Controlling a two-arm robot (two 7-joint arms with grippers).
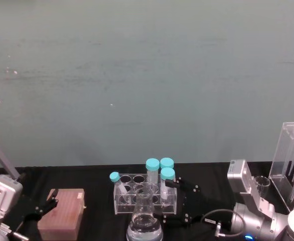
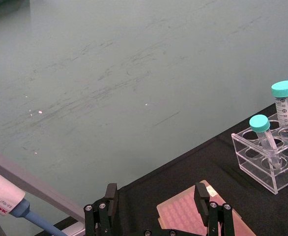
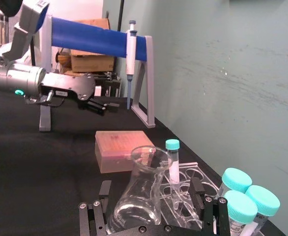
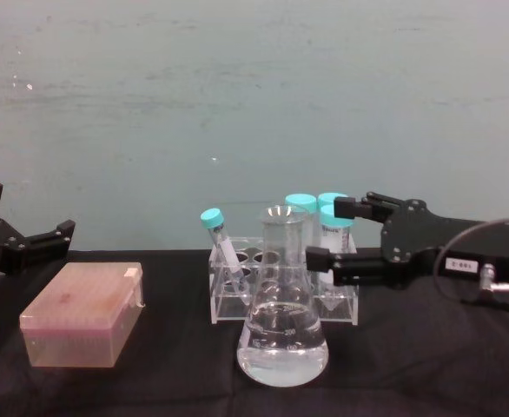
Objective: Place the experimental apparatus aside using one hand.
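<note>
A black desk (image 4: 428, 365) meets a plain teal wall (image 1: 147, 75). The flask (image 4: 282, 334), with clear liquid in its base, stands front and centre; just behind it is a clear rack (image 1: 122, 201) of teal-capped tubes, left of it a pink box (image 4: 81, 321), and far to its right a small beaker (image 1: 261, 185) and a tall tube stand (image 1: 290, 160). The right tool (image 4: 324, 233) gapes wide beside the flask's neck; the left tool (image 2: 155, 194), also wide, hangs far left of the flask.

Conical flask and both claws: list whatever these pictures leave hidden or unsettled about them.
Head view: the conical flask has its base cut off by the bottom edge.
Chest view: the open right claw overlaps the tube rack beside the flask's neck; touching or apart cannot be told.
Chest view: the flask hides the rack's middle front.
Chest view: the left claw is cut off behind its fingers by the left edge.
</note>
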